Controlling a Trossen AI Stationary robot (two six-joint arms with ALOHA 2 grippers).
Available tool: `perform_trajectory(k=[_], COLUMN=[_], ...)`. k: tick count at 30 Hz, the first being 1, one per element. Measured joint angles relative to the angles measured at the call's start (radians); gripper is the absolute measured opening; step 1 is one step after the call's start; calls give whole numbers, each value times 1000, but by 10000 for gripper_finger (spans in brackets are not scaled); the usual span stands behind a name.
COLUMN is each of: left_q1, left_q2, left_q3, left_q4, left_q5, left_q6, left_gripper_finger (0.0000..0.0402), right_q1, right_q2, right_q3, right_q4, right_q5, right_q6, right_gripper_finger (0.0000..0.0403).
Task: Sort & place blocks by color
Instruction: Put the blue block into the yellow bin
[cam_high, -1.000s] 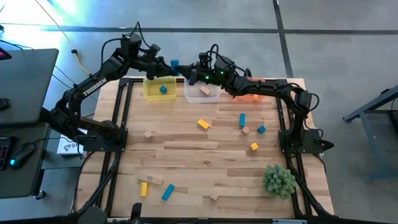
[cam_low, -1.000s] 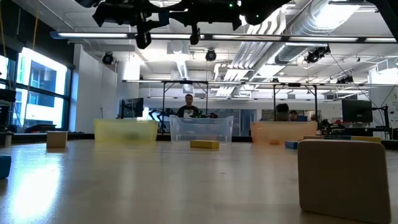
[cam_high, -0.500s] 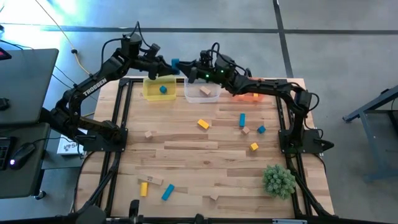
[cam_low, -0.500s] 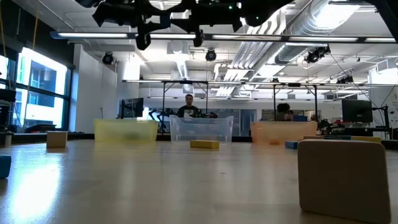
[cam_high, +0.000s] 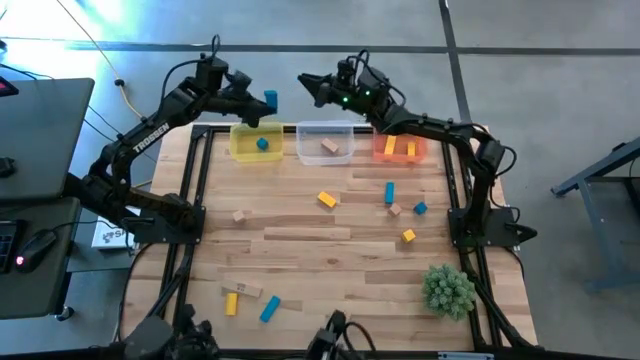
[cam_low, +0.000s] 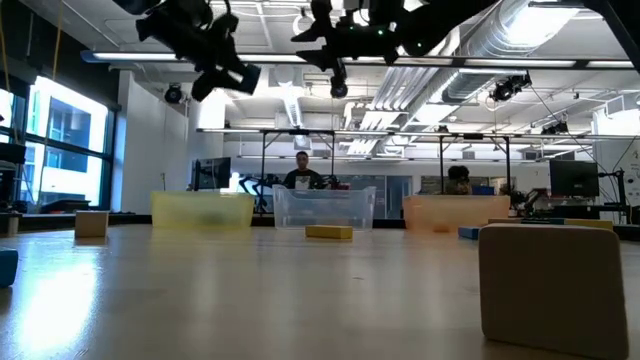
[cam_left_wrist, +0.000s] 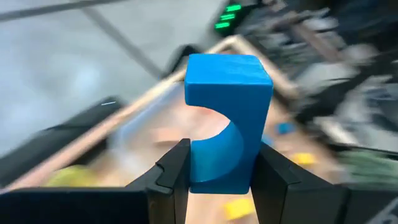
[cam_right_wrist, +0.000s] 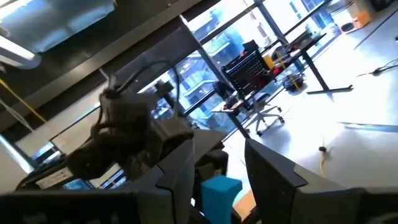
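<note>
Left tool (cam_left_wrist: 214, 171) has its 2 fingers clamped on a blue block (cam_left_wrist: 227, 121), up high just past the yellow bin (cam_high: 256, 141). Bring it down over that bin, next to the blue cube (cam_high: 262, 144) inside, before letting go. Right tool (cam_high: 306, 86) hangs empty, fingers apart, above the clear bin (cam_high: 325, 143).
</note>
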Motion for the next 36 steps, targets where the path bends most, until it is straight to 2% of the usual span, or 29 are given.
perform_trajectory(k=[3, 5, 11, 15, 22, 36], left_q1=[0, 0, 1, 0, 1, 1], left_q2=[25, 49, 147, 220, 322, 414], left_q3=[0, 0, 0, 0, 0, 0], left_q4=[-57, -76, -86, -125, -276, -303], left_q5=[-149, -212, -247, -271, -481, -529], left_q6=[49, 67, 70, 70, 146, 159], left_gripper_finger=[104, 104, 107, 105, 106, 112], right_q1=[-26, -39, -68, -76, -67, 4], right_q2=[0, 0, 0, 0, 0, 0], right_q3=[0, 0, 0, 0, 0, 0], right_q4=[0, -7, -70, -178, -397, -677], right_q5=[-41, -84, -198, -209, -213, -235], right_q6=[0, -5, -7, -8, -65, -252], right_gripper_finger=[131, 131, 131, 131, 131, 131])
